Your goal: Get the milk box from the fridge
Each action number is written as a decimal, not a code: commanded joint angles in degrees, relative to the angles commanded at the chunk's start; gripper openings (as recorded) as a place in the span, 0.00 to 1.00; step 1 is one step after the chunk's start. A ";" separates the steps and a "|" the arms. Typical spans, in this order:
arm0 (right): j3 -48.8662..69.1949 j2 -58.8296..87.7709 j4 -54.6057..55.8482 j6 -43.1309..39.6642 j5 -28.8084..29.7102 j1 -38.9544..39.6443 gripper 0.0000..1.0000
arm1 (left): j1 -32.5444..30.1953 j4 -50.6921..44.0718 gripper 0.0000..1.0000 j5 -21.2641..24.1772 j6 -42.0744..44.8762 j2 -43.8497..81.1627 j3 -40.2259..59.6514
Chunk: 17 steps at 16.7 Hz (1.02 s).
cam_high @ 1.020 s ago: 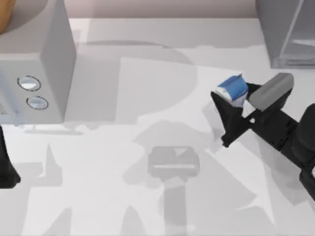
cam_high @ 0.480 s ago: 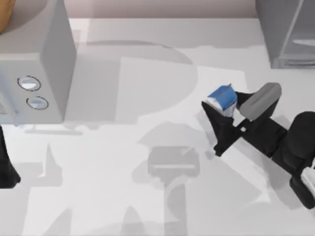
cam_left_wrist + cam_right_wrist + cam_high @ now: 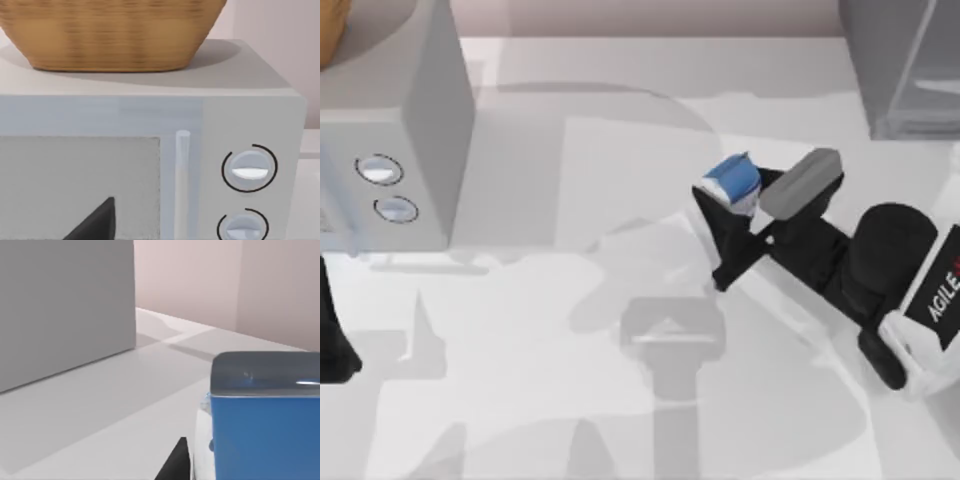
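Milk box (image 3: 733, 180) sits clamped in right tool (image 3: 727, 213).

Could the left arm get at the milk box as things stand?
Probably not: the milk box sits in the right tool, right of table centre, while the left tool is parked at the left edge by the microwave.

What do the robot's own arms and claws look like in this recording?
The right arm is black and rounded, ending in a white segment with white AGILE lettering on a black label and a red mark. A grey block-shaped module sits on its wrist. The right claw has two tapered, matte black fingers. The left arm is a plain black shape at the table's left edge. No cables are visible.
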 joint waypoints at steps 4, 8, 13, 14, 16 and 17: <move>3.50 1.90 -1.76 0.02 1.06 1.14 0.00 | 0.00 0.00 1.00 0.00 0.00 0.00 0.00; 3.50 1.90 -1.76 0.02 1.06 1.14 0.15 | 0.00 0.00 1.00 0.00 0.00 0.00 0.00; 3.50 1.90 -1.76 0.02 1.06 1.14 0.53 | 0.00 0.00 1.00 0.00 0.00 0.00 0.00; 3.50 1.90 -1.76 0.02 1.06 1.14 0.60 | 0.00 0.00 1.00 0.00 0.00 0.00 0.00; 3.50 1.90 -1.76 0.02 1.06 1.14 0.75 | 0.00 0.00 1.00 0.00 0.00 0.00 0.00; 3.50 1.90 -1.76 0.02 1.06 1.14 0.83 | 0.00 0.00 1.00 0.00 0.00 0.00 0.00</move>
